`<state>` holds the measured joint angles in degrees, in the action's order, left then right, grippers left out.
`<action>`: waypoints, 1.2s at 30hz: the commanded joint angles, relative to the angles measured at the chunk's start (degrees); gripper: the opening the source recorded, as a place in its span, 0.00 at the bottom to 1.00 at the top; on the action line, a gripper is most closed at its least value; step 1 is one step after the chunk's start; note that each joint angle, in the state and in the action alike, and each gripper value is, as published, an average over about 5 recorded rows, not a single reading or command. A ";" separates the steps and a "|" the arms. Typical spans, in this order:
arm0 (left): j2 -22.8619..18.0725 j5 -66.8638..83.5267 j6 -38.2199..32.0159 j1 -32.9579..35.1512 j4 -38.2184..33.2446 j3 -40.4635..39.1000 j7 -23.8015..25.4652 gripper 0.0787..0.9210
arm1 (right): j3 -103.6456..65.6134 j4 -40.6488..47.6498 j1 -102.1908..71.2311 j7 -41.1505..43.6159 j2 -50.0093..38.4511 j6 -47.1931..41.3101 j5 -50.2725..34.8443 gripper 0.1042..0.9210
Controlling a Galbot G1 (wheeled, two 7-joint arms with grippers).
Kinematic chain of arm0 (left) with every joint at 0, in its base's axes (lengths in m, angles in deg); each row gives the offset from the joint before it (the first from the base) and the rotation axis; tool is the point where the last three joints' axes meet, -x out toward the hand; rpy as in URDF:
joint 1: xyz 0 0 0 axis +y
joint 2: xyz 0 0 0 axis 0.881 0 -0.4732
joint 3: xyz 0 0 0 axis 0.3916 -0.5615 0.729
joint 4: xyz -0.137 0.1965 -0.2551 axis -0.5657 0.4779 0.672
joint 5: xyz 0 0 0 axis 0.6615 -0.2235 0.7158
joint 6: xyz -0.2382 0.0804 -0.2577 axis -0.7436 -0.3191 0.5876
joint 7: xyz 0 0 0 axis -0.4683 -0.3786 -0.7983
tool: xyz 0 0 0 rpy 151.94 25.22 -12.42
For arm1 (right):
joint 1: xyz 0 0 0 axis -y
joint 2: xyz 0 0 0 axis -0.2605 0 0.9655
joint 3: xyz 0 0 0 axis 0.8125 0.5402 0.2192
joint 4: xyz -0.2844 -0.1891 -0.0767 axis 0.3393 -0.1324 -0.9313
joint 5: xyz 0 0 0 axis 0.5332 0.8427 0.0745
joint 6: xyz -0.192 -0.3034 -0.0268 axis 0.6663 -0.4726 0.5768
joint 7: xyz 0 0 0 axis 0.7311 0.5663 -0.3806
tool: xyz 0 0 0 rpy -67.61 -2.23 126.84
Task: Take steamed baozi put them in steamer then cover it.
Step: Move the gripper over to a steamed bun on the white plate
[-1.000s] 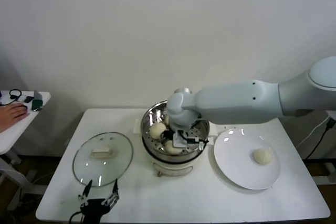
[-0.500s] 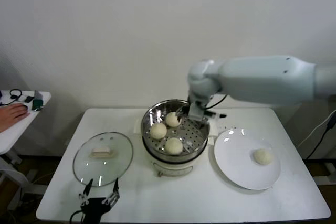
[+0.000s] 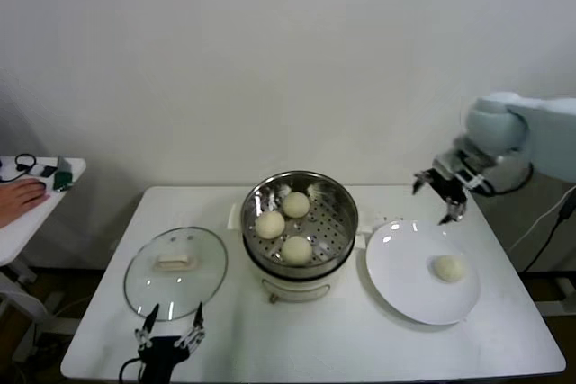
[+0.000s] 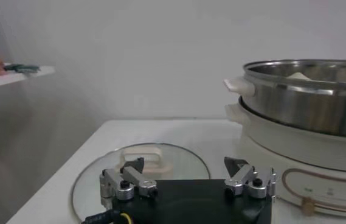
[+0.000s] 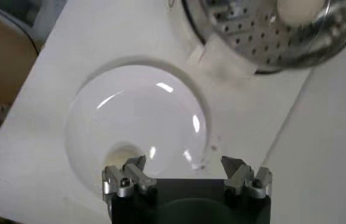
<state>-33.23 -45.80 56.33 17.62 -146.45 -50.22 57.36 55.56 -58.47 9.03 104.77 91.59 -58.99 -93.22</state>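
The steel steamer [image 3: 337, 222] stands mid-table on its cream pot base and holds three baozi [image 3: 296, 204], [image 3: 270, 224], [image 3: 297, 249]. A single baozi [image 3: 449, 267] lies on the white plate [image 3: 400, 267] to the right. My right gripper [image 3: 441, 193] hangs open and empty above the plate's far edge. In the right wrist view the right gripper [image 5: 185, 167] hovers over the plate [image 5: 136, 115], with that baozi [image 5: 122, 153] just beyond one fingertip and the steamer [image 5: 264, 36] farther off. My left gripper [image 3: 168, 328] rests open by the front edge.
The round glass lid [image 3: 175, 263] with its cream handle lies flat left of the steamer, just beyond the left gripper [image 4: 185, 167]; its glass [image 4: 179, 155] shows between the fingers. A side table with a person's hand [image 3: 22, 193] stands far left.
My right gripper has lifted out of the steamer, leaving a third baozi there, and swung right to hover above the plate. The left arm has not moved.
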 commanded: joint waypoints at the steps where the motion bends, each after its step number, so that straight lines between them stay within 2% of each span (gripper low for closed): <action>1: -0.42 -0.26 0.06 0.10 0.18 -0.07 -0.02 0.88 | -15.04 5.62 -23.99 -1.82 -11.79 -6.06 6.70 0.88; 11: -1.08 -1.06 -0.32 0.96 0.32 -0.17 -0.20 0.88 | -27.67 14.27 -38.49 -2.86 -6.24 -4.91 11.54 0.88; 22: -1.09 -1.24 -0.36 1.41 0.28 0.06 -0.38 0.88 | -32.23 18.61 -43.37 -3.59 -0.58 -4.53 12.52 0.88; 36: -1.20 -1.22 -0.50 1.59 0.04 -0.11 -0.50 0.88 | -31.23 18.18 -42.16 -3.20 0.26 -4.62 12.40 0.86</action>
<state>-34.36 -47.01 55.91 19.07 -146.28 -50.29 56.90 25.46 -41.26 -31.65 101.32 91.15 -63.49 -81.44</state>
